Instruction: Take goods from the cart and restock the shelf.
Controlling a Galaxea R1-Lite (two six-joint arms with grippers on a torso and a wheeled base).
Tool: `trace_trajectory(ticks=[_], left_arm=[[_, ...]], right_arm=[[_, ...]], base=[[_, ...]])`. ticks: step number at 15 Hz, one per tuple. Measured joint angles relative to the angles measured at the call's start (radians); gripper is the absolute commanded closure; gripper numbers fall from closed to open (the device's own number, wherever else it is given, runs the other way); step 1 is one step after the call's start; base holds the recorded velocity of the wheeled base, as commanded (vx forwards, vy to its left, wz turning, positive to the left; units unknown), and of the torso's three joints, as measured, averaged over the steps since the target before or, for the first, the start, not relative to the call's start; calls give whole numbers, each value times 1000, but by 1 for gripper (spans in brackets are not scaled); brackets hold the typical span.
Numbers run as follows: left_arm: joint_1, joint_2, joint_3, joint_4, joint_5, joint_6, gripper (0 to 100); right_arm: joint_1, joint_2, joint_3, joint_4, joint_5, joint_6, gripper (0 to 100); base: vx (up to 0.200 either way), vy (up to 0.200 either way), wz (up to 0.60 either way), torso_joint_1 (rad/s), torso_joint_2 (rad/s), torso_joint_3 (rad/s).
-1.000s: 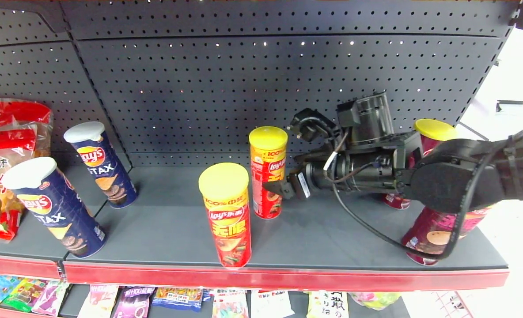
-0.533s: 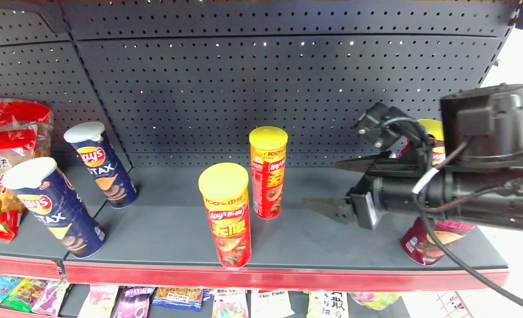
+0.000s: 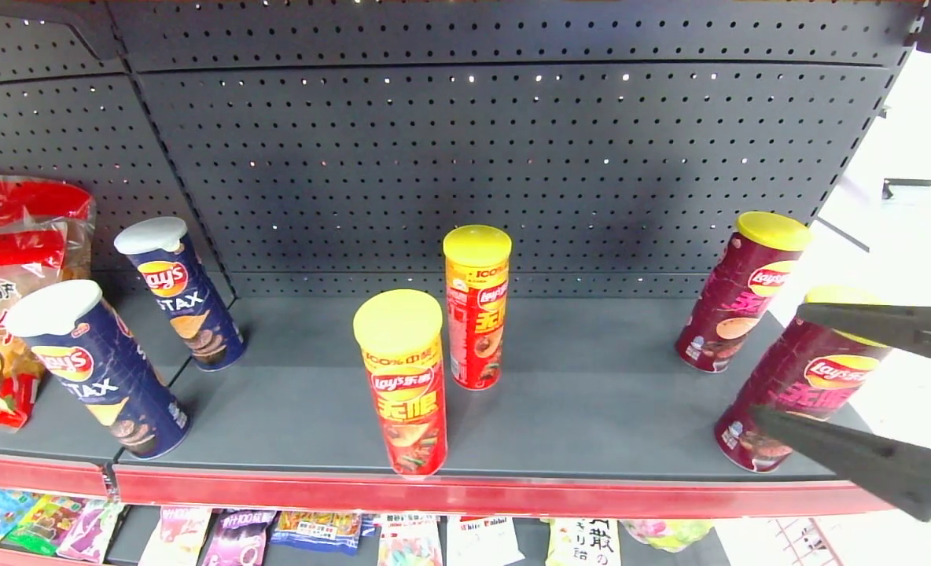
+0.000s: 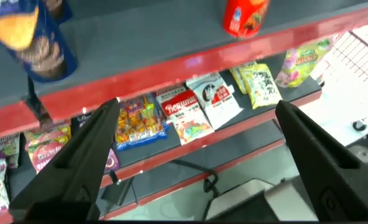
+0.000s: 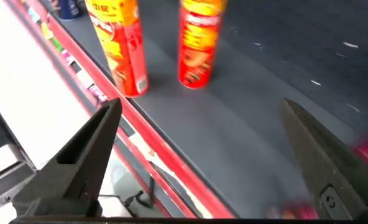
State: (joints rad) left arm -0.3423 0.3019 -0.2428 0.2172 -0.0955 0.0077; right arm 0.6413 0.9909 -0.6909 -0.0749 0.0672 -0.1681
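Nearest, the right gripper (image 3: 780, 362) hangs at the right end of the shelf (image 3: 575, 393), fingers spread wide with nothing between them. One finger crosses the lid and the other the lower body of the front maroon can (image 3: 819, 377), so its rim is partly hidden. The left gripper (image 4: 196, 106) is likewise spread and empty, low before the snack packets (image 4: 193, 115) beneath the shelf. The front red can (image 3: 400, 381) stands upright at the red lip, the rear red can (image 3: 477, 306) just behind it. The rear maroon can (image 3: 741, 287), front blue can (image 3: 96, 369) and rear blue can (image 3: 178, 291) stand well apart. Such a can is probably light, stiff, smooth and easily toppled; I would pinch it gently across mid-body. The snack bags (image 3: 1, 314) at left are cut off by the frame.
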Motion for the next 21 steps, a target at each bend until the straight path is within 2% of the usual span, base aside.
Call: trace_trajectory(ticks=[3,8,12,15,21], left_arm=[[-1,153,-33,-83,-23,0,0],[-1,396,-130,-109,-49,0,0],[0,583,-166,-227,-62,1,0],[0,701,-181,-277,-61,2,0],[0,776,-173,-296,-62,-3,0]], right_arm=[[-126,-220,22,160,-8,35,0],[-428,-552,50,496,-34,99,0],[-587,-805,157,585,-82,105,0],[-634,-935,270,570,-179,111,0],[-640,-990,443,483,-178,102,0]], base=[[0,0,0,0,0,0],[0,0,0,0,0,0],[0,0,0,0,0,0],[0,0,0,0,0,0],[0,0,0,0,0,0]])
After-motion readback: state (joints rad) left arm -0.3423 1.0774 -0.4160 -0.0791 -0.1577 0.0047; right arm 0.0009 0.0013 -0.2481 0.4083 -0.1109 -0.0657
